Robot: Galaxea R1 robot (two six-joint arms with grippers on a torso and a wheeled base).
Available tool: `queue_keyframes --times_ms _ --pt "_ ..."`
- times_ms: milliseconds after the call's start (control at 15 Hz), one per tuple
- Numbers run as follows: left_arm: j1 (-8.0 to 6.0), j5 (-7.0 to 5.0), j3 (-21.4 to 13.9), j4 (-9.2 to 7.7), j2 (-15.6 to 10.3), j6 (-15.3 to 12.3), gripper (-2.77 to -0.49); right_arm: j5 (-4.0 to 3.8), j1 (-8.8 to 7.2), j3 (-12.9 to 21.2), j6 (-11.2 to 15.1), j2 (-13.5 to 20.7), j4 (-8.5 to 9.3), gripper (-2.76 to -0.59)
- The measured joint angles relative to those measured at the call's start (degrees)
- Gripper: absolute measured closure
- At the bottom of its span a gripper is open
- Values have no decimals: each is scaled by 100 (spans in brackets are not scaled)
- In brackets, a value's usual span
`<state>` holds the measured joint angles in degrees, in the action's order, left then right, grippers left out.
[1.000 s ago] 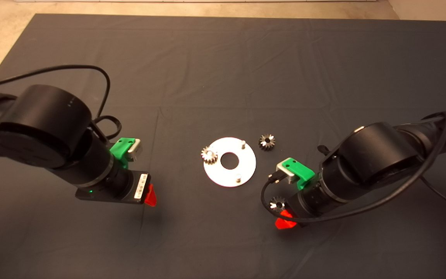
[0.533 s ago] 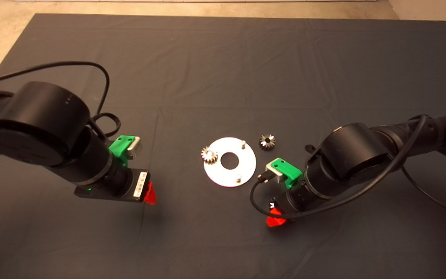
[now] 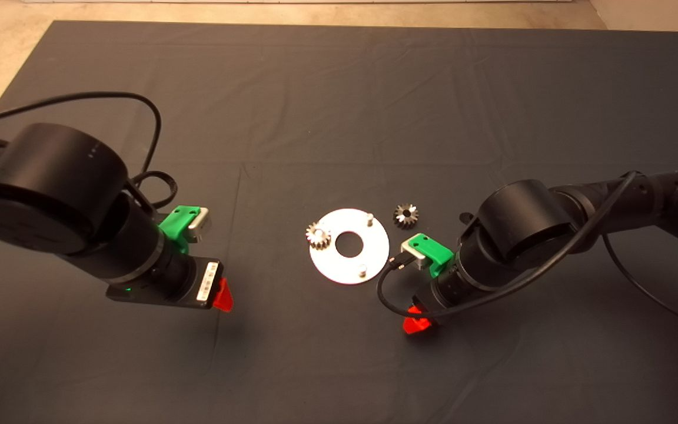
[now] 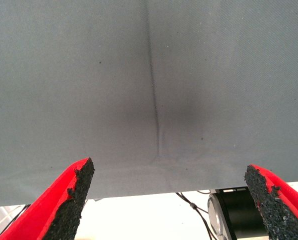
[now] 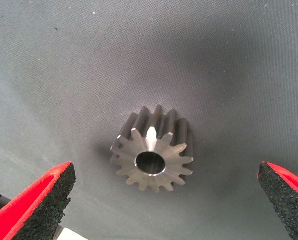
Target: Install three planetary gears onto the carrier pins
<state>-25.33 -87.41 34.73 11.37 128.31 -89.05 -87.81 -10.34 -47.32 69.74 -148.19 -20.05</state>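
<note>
steel gear [image 5: 152, 149] lies between the right gripper [image 5: 163, 200] wide-open fingers, holding nothing; centre, then close across its teeth

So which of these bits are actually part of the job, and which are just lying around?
Part of the job:
- round plate with pins
- gear on the plate's edge
- gear beside the plate
- gear under the open right tool
- right tool

Just there:
- dark mat
- open left tool, over bare mat

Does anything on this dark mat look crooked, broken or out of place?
Nothing looks broken or spilled. The round plate lies flat; one gear sits at its left edge, two pegs stand bare. A second gear lies loose beside the plate, a third lies between the right hand's open fingers. The left hand hangs open over bare mat.
</note>
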Motion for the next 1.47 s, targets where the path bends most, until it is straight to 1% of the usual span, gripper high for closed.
queue_keyframes --times_ms 200,733,800,867,933,1133,1200,1267,1467 --pt "-29 -2 -1 -24 -59 24 -218 -2 1 -33 -28 -24 -7 -273" --pt "-60 0 -1 -46 -75 49 -218 0 0 -49 -48 -84 -10 -272" --pt "-62 0 -1 -49 -83 50 -218 -1 0 -49 -50 -106 -10 -269" --pt "-60 0 0 -48 -86 50 -218 0 1 -49 -51 -134 -10 -258" --pt "-62 0 0 -49 -86 57 -218 2 1 -49 -54 -153 -10 -254" --pt "-62 0 0 -49 -86 60 -218 4 0 -49 -137 -215 -10 -253" --pt "-62 0 0 -49 -86 61 -218 2 1 -49 -139 -233 -9 -244" --pt "-62 0 0 -49 -86 63 -218 11 1 -49 -163 -250 -9 -240" --pt "-62 0 0 -49 -86 63 -218 10 1 -49 -199 -263 -9 -240"
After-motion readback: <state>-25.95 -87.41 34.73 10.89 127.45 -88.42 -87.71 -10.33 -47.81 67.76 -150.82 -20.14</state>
